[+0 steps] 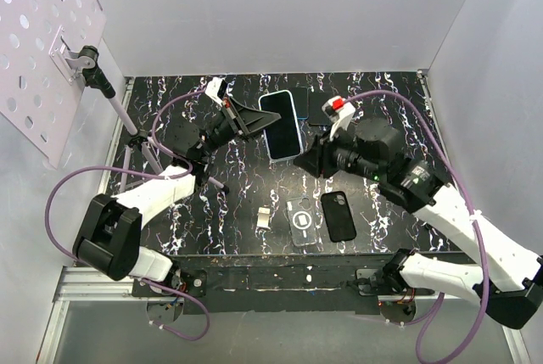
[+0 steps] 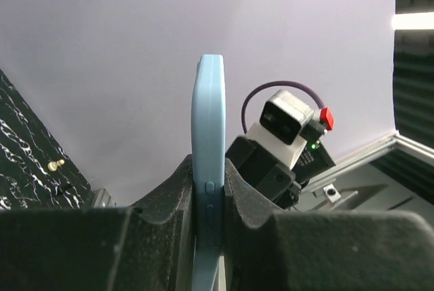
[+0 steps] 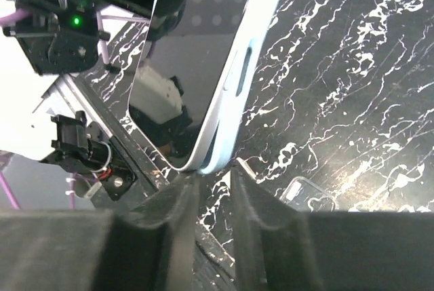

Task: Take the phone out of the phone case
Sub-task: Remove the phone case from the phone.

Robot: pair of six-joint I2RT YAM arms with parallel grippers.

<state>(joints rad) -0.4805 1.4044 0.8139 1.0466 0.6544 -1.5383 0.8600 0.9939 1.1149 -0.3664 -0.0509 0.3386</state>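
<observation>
Status: left gripper (image 1: 253, 120) is pinched on the blue phone case (image 2: 207, 162), with the phone (image 1: 282, 125) seated inside. It's held off the tabletop (image 1: 237, 203) over the middle, nearer the far edge. Right gripper (image 3: 215, 192) sits at the case's lower corner, fingers slightly spread; we can't tell if they touch it. We see a clear case (image 1: 303, 220) lying near the front edge.

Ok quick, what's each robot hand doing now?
Left gripper: shut on the blue-cased phone.
Right gripper: by the phone's corner; grip cannot be told.
</observation>
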